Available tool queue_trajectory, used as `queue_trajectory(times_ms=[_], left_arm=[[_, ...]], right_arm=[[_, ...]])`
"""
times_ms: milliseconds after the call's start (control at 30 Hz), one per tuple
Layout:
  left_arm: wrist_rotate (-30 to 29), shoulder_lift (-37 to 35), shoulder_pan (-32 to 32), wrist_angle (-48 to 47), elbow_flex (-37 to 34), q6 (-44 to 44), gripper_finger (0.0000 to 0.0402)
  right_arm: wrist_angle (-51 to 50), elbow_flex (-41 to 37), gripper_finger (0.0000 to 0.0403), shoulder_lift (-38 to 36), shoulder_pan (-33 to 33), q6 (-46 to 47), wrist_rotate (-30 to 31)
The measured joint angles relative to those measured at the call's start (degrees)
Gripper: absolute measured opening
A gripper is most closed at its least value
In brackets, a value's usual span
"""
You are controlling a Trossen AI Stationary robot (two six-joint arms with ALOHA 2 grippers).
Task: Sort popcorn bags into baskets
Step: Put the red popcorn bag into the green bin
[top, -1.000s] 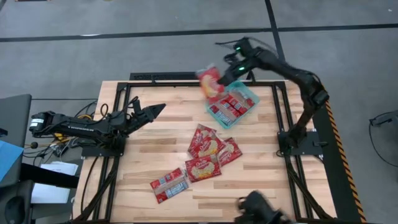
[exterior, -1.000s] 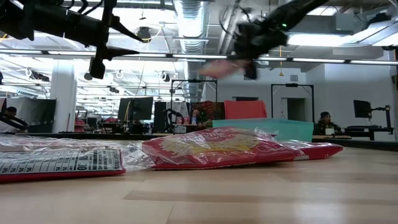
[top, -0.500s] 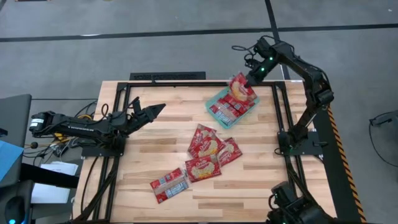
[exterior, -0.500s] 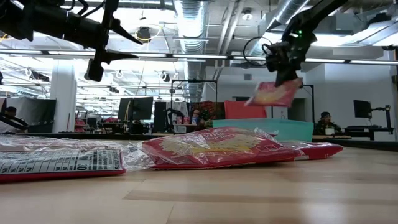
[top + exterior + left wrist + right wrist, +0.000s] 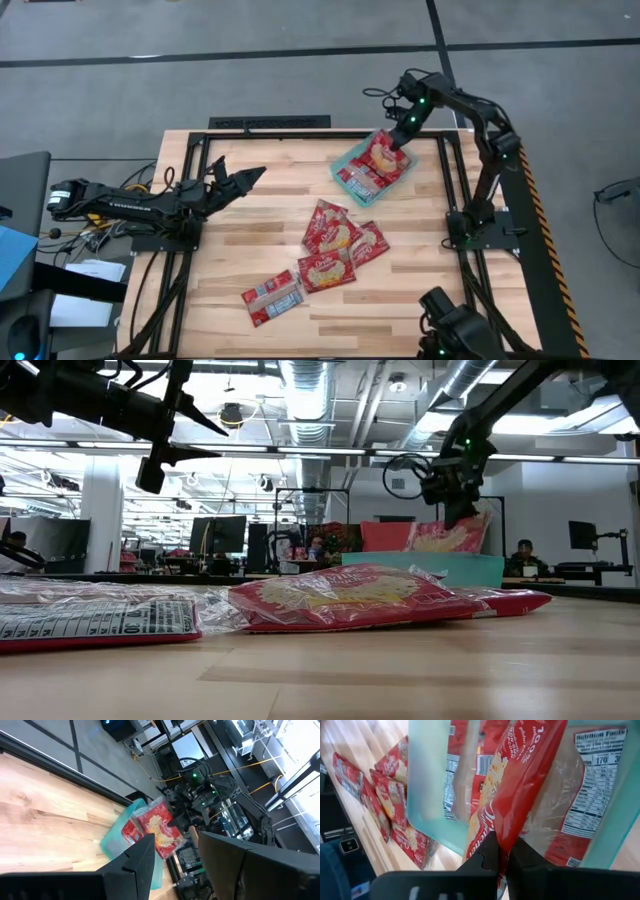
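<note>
Two dark, near-black jointed arms. Right arm (image 5: 487, 130): slim rounded links, green indicator lights near the wrist, looped black cable there. Left arm (image 5: 120, 200): black links with small white lettering, cable bundle at its base, tapered pointed black fingers (image 5: 245, 178).

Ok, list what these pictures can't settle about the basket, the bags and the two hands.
- Basket contents: in the high view the bag held by the right hand covers much of it, so the count inside is unclear.
- Basket floor: in the low view its teal wall hides everything lying inside.
- Table pile: bags overlap, edges hidden.
- Left hand: hovers over the table's left part; its finger bases are cut off in the left wrist view.
</note>
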Motion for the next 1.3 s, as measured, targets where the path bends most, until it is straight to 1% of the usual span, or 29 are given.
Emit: queue_trajectory(times_ms=[133,300,633,700,867,967,1167,1300], left_arm=[[-0.1,0.0,0.0,-0.2,0.0,0.0,0.0139],[-0.1,0.0,0.0,-1.7,0.0,-1.0,0.0139],[-0.9,0.0,0.0,-2.4,0.0,-1.7,0.0139],[-1.3,0.0,0.0,-2.5,0.0,-1.7,0.0139],[-2.0,0.0,0.0,-2.4,0.0,-1.7,0.0139],[-2.0,0.0,0.0,-2.4,0.0,-1.7,0.0139],[-2.0,0.0,0.0,-2.4,0.0,-1.7,0.0139],[-1.5,0.0,0.0,-3.5,0.0,-1.6,0.0139]], right_arm=[[0.3,0.0,0.0019,2.2,0.0,-0.4,0.2],[0.7,0.0,0.0026,3.9,0.1,-0.6,3.0],[2.0,0.1,0.0030,3.9,0.5,-1.7,3.5],[2.9,0.1,0.0038,3.9,0.6,-1.6,5.3],[5.3,0.1,0.0074,3.9,1.4,-1.3,14.2],[6.7,0.1,0.0105,3.9,1.9,-1.3,17.7],[7.4,0.1,0.0174,3.9,2.0,-0.6,18.7],[7.1,0.3,0.0202,3.9,2.0,0.7,21.0]])
